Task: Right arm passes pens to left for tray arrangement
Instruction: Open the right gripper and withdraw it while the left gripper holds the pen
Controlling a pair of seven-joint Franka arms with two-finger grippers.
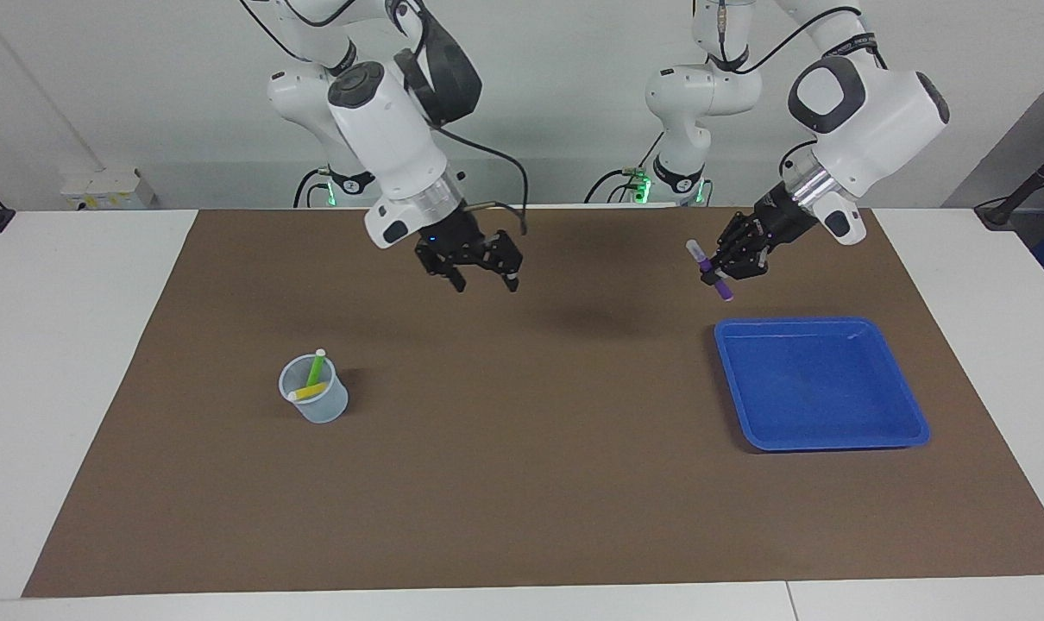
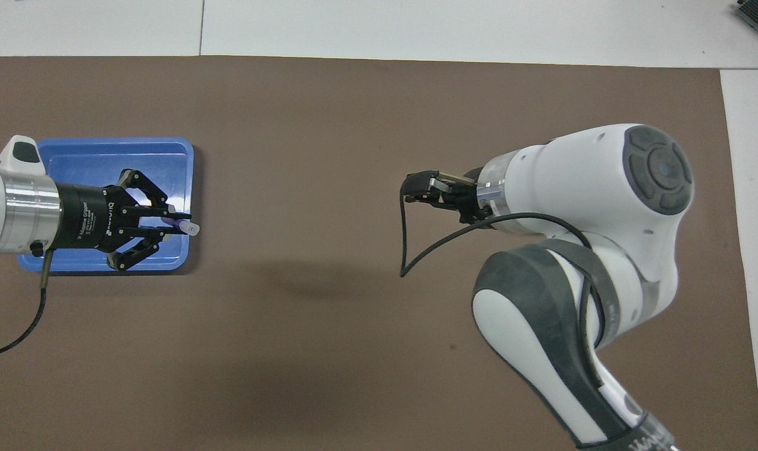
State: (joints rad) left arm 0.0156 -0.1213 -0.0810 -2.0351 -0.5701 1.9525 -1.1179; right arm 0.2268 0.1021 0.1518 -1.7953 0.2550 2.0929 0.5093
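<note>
My left gripper [image 1: 719,274] is shut on the purple pen [image 1: 726,293], which hangs tilted with its whitish end up. It is in the air by the corner of the blue tray [image 1: 820,388] nearest the robots. In the overhead view the left gripper [image 2: 169,223] and the purple pen [image 2: 188,228] overlap the edge of the tray [image 2: 103,156]. My right gripper [image 1: 486,285] is open and empty above the middle of the mat. The green pen [image 1: 316,369] and the yellow pen [image 1: 306,393] stand in a small translucent cup [image 1: 319,410].
A brown mat [image 1: 531,483] covers most of the white table. The cup stands toward the right arm's end and is hidden under the right arm in the overhead view, where the right gripper [image 2: 415,190] also shows. The tray holds nothing.
</note>
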